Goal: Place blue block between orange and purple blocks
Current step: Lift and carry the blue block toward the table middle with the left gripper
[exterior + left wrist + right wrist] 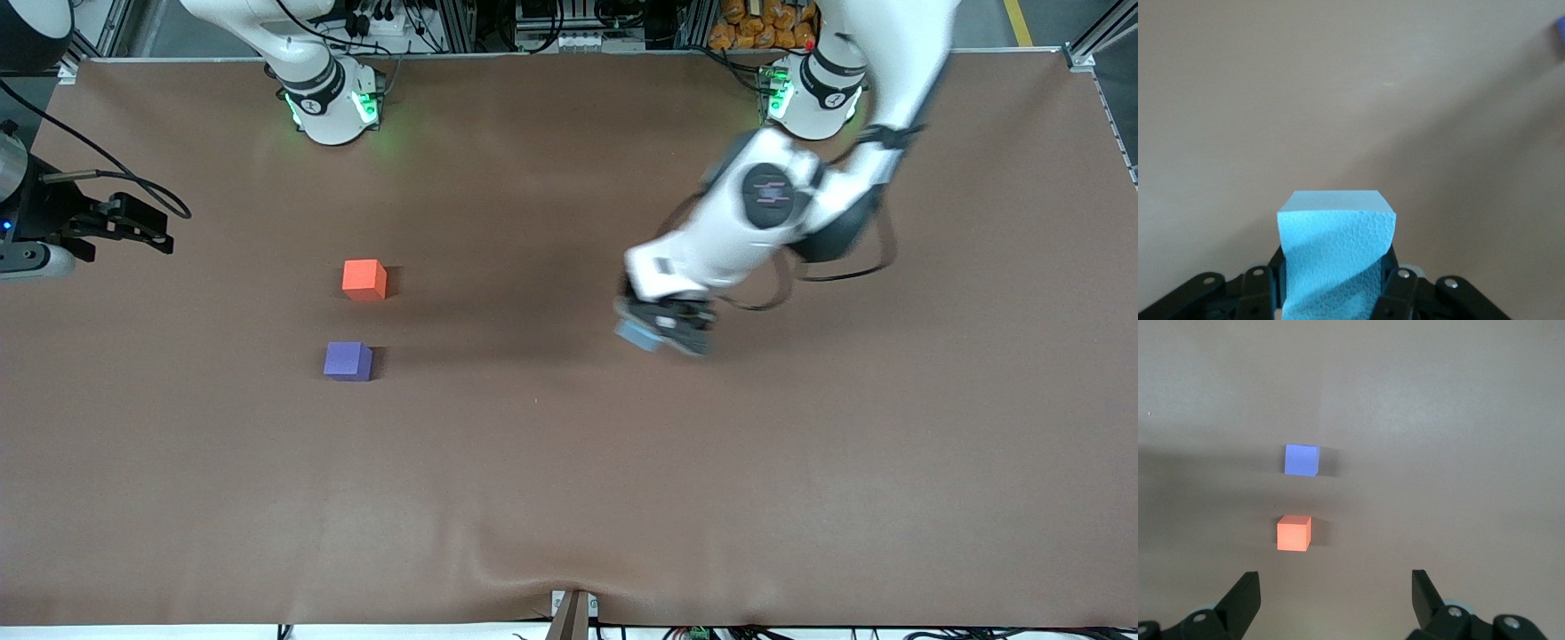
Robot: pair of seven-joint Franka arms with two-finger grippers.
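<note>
left tool (662, 331) clamps blue block (1336, 250) over mid worktop (569, 498); right wrist view alone shows right tool (1335, 600) spread, over orange block (1294, 533), purple block (1302, 460).

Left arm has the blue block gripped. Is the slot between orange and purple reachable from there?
Probably yes. The left gripper holds the blue block; only bare table separates it from the gap between the orange block and purple block. The right gripper waits aside, open.

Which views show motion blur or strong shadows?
Front view: the left arm and left gripper holding the blue block are smeared; orange block and purple block sharp, small shadows. Left wrist view: block crisp. Right wrist view: right gripper open, broad soft shadow band.
</note>
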